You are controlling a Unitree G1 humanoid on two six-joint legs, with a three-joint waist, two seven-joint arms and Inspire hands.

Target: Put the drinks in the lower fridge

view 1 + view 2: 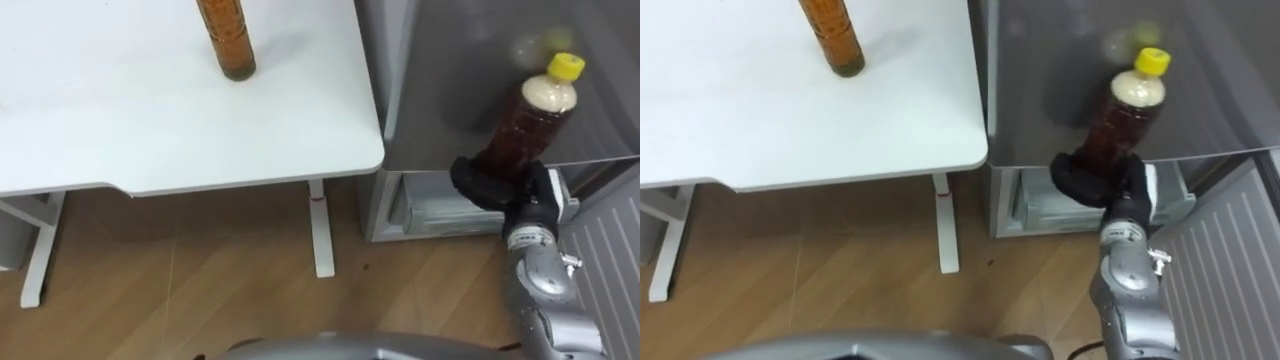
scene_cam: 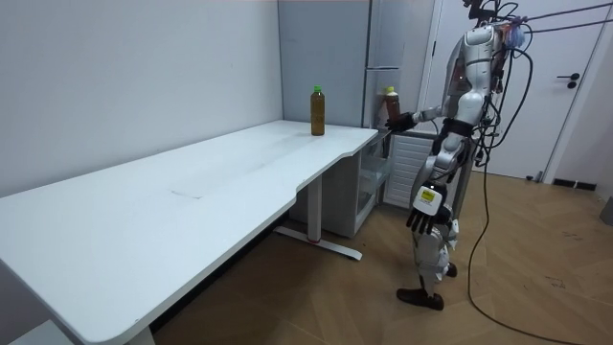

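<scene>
Right hand [image 1: 492,186] holds a yellow-capped brown drink bottle [image 1: 530,115] at the grey metal fridge [image 1: 450,60].
Its fingers wrap the bottle's base, upright before the fridge's upper door, above the open lower compartment [image 1: 440,205]. A second brown bottle [image 1: 228,40] stands on the white table [image 1: 120,110] beside the fridge. The left hand [image 2: 425,213] hangs relaxed.

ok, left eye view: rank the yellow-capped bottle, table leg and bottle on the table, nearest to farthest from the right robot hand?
1. yellow-capped bottle, held in the right robot hand, before the fridge.
2. table leg, to its left.
3. bottle on the table, far left.
</scene>
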